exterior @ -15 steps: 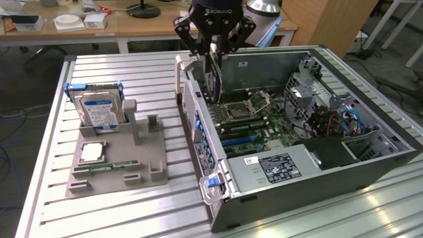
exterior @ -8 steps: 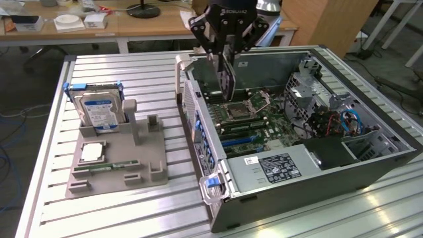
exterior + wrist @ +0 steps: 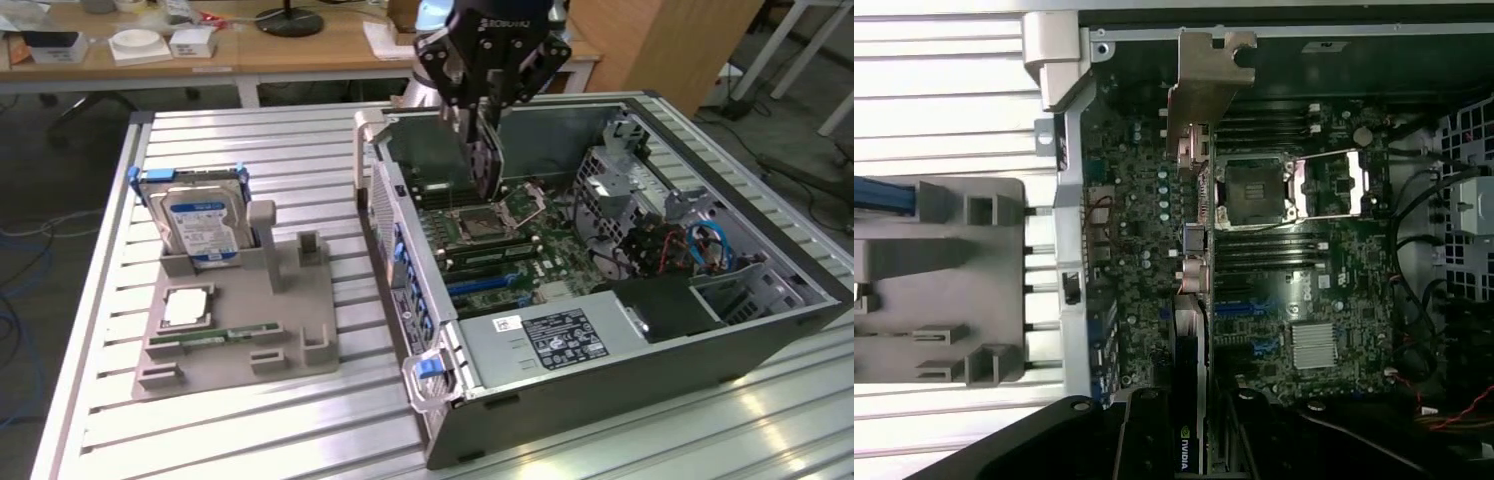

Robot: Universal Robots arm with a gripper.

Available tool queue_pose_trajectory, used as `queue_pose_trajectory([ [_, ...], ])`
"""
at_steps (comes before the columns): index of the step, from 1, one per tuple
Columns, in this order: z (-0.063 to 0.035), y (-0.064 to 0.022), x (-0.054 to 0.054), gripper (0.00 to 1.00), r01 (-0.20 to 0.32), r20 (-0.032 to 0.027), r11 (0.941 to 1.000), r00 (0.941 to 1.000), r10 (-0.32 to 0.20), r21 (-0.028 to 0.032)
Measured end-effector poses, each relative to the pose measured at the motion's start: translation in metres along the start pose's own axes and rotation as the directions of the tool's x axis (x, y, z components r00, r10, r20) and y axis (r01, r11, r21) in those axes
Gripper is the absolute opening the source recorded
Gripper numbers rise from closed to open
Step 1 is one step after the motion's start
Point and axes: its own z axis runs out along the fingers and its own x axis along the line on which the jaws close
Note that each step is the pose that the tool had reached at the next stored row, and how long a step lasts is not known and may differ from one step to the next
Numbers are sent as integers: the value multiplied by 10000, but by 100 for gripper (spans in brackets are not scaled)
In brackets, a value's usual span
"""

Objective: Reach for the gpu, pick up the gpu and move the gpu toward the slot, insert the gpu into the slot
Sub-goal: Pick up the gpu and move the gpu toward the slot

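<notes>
Black gripper hangs over the open computer case, above the end of the case farthest from its labelled silver box. Its fingers are closed on the top of the graphics card, one on each face. The card hangs upright and edge-down high over the motherboard and just beside the processor socket. Its lower edge does not touch the board. In the wrist view the card appears edge-on between the fingers of the gripper, with its metal end bracket pointing toward the case wall. The socket lies close alongside. Outside the case, on the slatted metal table, a grey holder carries a blue-labelled hard drive standing upright and a small green memory stick lying flat.
</notes>
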Motion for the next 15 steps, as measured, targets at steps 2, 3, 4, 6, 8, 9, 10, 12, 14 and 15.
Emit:
queue_pose_trajectory([
  [2,4,6,-77,26,3,-6,10000,10000,-3,-1],
  [3,5,9,-113,26,2,-9,10000,10000,-2,-1],
  [4,7,12,-149,26,1,-12,10000,10000,-1,0],
  [6,11,18,-223,26,4,-17,10000,10000,-4,0],
  [8,14,25,-302,26,2,-25,10000,10000,-2,0],
  [9,16,28,-337,26,2,-28,10000,10000,-2,-1],
  [10,18,31,-375,26,4,-32,10000,10000,-4,-1],
  [12,22,38,-458,26,2,-46,10000,10000,-2,1],
  [14,26,45,-544,26,3,-75,10000,10000,-3,3],
  [15,29,49,-590,26,0,-99,10000,10000,0,6],
])
